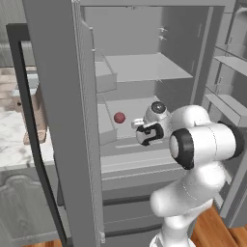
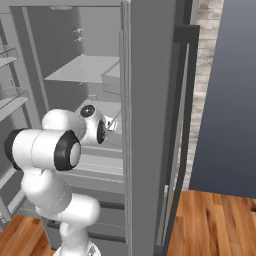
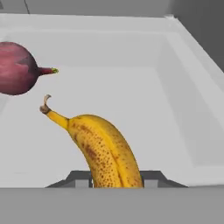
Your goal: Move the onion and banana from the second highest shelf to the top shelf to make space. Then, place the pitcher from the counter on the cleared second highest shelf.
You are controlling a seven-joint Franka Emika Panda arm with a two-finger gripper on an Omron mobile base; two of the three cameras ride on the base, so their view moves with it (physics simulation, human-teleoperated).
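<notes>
On the second highest shelf (image 3: 131,87), the banana (image 3: 103,153) (light, soft, curved) is squeezed around its middle by the nearly closed gripper (image 3: 116,183).

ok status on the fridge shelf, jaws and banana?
Jaws shut on banana. Banana on second highest shelf, not lifted. Onion beside its stem, apart. Nothing blocking.

The banana (image 3: 103,153) is cut off at its lower end in the hand view, where the claw (image 3: 116,179) tips are mostly hidden behind it. The onion (image 3: 17,68) is clipped by the edge at 9 o'clock. In the left base view, the banana is hidden by the arm, and the counter (image 1: 14,140) is partly covered by the fridge door (image 1: 62,120).
</notes>
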